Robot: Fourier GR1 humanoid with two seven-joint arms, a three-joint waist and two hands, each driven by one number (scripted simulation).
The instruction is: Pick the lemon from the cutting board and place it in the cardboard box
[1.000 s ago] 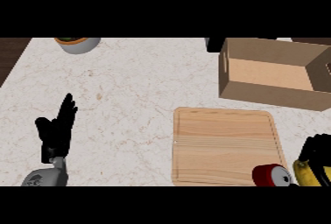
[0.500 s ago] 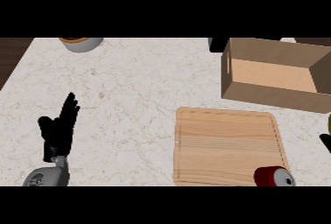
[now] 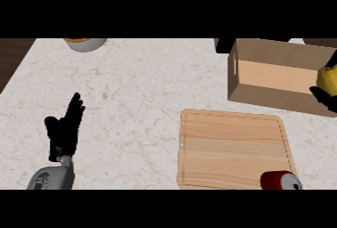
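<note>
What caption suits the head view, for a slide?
Right hand holds the lemon at the box's right side; left hand rests open.

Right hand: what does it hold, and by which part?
The black right hand holds the round yellow lemon, fingers curled round its lower side.

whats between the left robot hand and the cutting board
Nothing stands there. The head view shows only bare counter between the left robot hand, resting open at the left, and the cutting board.
</note>
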